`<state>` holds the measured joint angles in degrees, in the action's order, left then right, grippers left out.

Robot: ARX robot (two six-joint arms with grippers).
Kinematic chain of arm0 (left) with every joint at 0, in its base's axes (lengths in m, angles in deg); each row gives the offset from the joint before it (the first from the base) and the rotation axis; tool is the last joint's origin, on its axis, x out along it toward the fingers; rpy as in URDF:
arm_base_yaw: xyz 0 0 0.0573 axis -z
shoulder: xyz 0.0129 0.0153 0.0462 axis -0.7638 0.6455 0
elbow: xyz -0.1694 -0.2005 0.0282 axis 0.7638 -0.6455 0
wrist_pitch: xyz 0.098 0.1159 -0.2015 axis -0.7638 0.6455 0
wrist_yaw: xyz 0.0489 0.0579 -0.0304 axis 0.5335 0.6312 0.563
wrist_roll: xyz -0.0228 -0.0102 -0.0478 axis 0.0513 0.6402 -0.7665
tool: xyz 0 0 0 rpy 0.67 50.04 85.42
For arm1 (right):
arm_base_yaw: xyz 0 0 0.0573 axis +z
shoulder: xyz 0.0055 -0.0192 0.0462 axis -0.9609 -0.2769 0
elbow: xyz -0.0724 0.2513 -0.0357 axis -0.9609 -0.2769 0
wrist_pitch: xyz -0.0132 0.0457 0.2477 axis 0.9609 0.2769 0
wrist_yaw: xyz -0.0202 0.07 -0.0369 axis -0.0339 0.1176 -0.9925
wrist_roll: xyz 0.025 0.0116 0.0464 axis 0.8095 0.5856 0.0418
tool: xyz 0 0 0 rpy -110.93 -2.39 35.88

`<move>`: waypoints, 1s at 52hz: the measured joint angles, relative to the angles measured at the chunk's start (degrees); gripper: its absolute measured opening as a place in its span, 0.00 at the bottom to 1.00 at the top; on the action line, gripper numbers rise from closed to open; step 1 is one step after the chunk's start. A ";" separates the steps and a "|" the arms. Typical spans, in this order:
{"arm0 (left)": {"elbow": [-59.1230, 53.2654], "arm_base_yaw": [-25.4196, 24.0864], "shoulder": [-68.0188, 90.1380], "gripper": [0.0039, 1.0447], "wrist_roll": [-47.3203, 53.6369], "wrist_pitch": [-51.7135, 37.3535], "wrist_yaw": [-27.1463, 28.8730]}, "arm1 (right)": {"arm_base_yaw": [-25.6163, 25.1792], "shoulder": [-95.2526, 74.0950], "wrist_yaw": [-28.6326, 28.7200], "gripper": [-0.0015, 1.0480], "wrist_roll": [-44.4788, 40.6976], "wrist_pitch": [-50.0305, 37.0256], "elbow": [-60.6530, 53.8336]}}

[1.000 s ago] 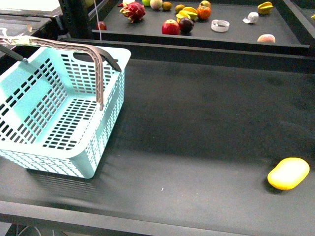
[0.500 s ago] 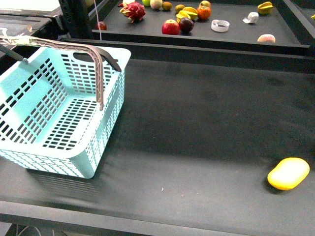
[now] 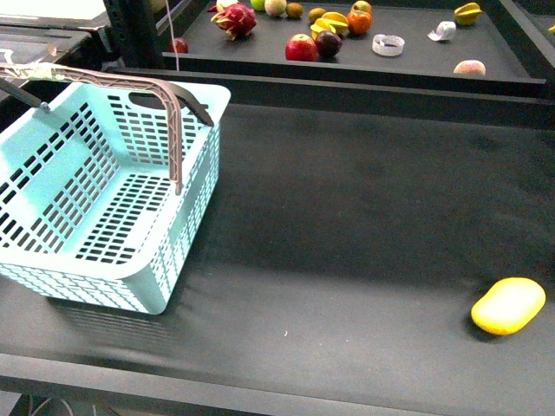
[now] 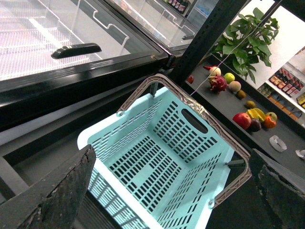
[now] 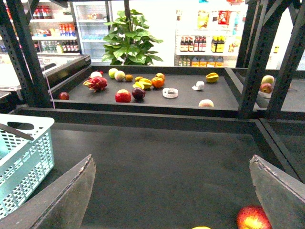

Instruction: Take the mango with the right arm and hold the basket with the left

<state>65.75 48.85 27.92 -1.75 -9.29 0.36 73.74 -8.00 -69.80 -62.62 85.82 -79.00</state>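
The light-blue basket (image 3: 198, 204) stands at the left of the black table, its grey-brown handles (image 3: 173, 121) raised. The yellow mango (image 3: 508, 305) lies at the front right. Neither gripper shows in the front view. In the left wrist view my left gripper (image 4: 174, 191) is open, held up short of the empty basket (image 4: 102, 169), one finger (image 4: 52, 195) on each side. In the right wrist view my right gripper (image 5: 171, 195) is open over bare table. Only a yellow sliver of the mango (image 5: 201, 227) shows at the picture's edge, apart from the fingers (image 5: 281, 195).
A red apple (image 5: 252, 218) lies beside the mango sliver, close to one right finger. A raised black ledge (image 3: 347, 91) separates the table from a back shelf holding a dragon fruit (image 3: 234, 19), an apple (image 3: 301, 48), a starfruit (image 3: 467, 13) and other fruit. A glass freezer lid (image 4: 47, 38) lies beyond the basket.
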 joint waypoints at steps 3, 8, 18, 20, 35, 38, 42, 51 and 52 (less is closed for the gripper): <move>2.21 -1.31 9.42 0.92 -2.49 -6.64 -1.14 | 0.00 0.00 0.00 0.92 0.00 0.00 0.00; 6.43 -1.27 22.62 0.92 -7.39 -12.98 -1.55 | 0.00 0.00 0.00 0.92 0.00 0.00 0.00; 15.10 3.04 40.35 0.92 -13.29 -18.67 -3.06 | 0.00 0.00 0.00 0.92 0.00 0.00 0.00; 17.18 3.80 43.74 0.92 -14.27 -18.80 -3.54 | 0.00 0.00 0.00 0.92 0.00 0.00 0.00; 33.53 6.93 65.09 0.92 -19.50 -18.86 -5.70 | 0.00 0.00 0.00 0.92 0.00 0.00 0.00; 37.00 7.02 68.48 0.92 -20.50 -18.84 -5.84 | 0.00 0.00 0.00 0.92 0.00 0.00 0.00; 40.37 7.13 71.73 0.92 -21.55 -18.36 -6.14 | 0.00 0.00 0.00 0.92 0.00 0.00 0.00; 48.28 8.87 79.52 0.92 -22.21 -15.56 -6.43 | 0.00 0.00 0.00 0.92 0.00 0.00 0.00; 48.89 9.03 80.17 0.92 -22.34 -15.47 -6.49 | 0.00 0.00 0.00 0.92 0.00 0.00 0.00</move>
<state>114.64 57.87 108.09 -24.08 -24.76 -6.13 73.74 -8.00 -69.80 -62.62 85.82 -79.00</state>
